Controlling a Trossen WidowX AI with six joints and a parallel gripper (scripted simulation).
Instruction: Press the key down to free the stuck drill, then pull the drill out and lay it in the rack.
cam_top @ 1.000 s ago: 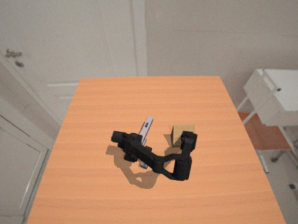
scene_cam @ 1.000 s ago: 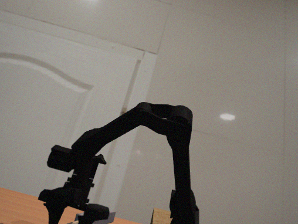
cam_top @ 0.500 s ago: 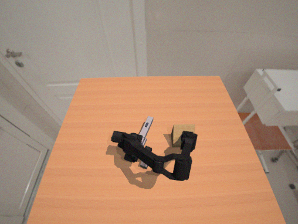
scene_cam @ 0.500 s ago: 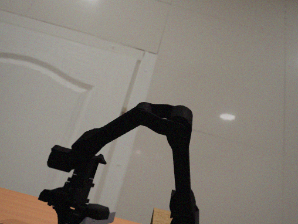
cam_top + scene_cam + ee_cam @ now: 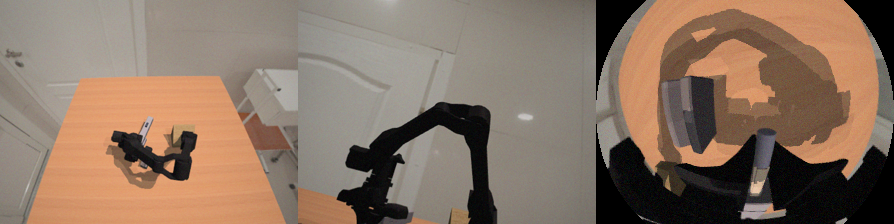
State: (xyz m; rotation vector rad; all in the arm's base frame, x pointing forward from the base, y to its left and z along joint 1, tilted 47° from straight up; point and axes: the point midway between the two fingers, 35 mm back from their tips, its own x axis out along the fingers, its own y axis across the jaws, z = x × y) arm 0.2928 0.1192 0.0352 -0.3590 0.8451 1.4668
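A grey round-topped drill (image 5: 765, 147) with a shiny tan lower part stands upright in the wrist view. My gripper (image 5: 759, 138) (image 5: 368, 217) is shut on it; the top view mostly hides the fingers under the arm. A long pale grey bar (image 5: 149, 119) (image 5: 400, 220) with small dark marks lies on the table behind the gripper. A smaller grey and dark block (image 5: 702, 115) (image 5: 144, 164) stands at the left of the wrist view. I cannot tell which of these is the rack, and the key cannot be made out.
A wooden block (image 5: 183, 129) (image 5: 459, 217) stands on the table (image 5: 117, 99) beside the arm's base, to the right of the pale bar. The arm's shadow falls on the table in front. A white cart (image 5: 284, 91) stands beyond the table's right edge.
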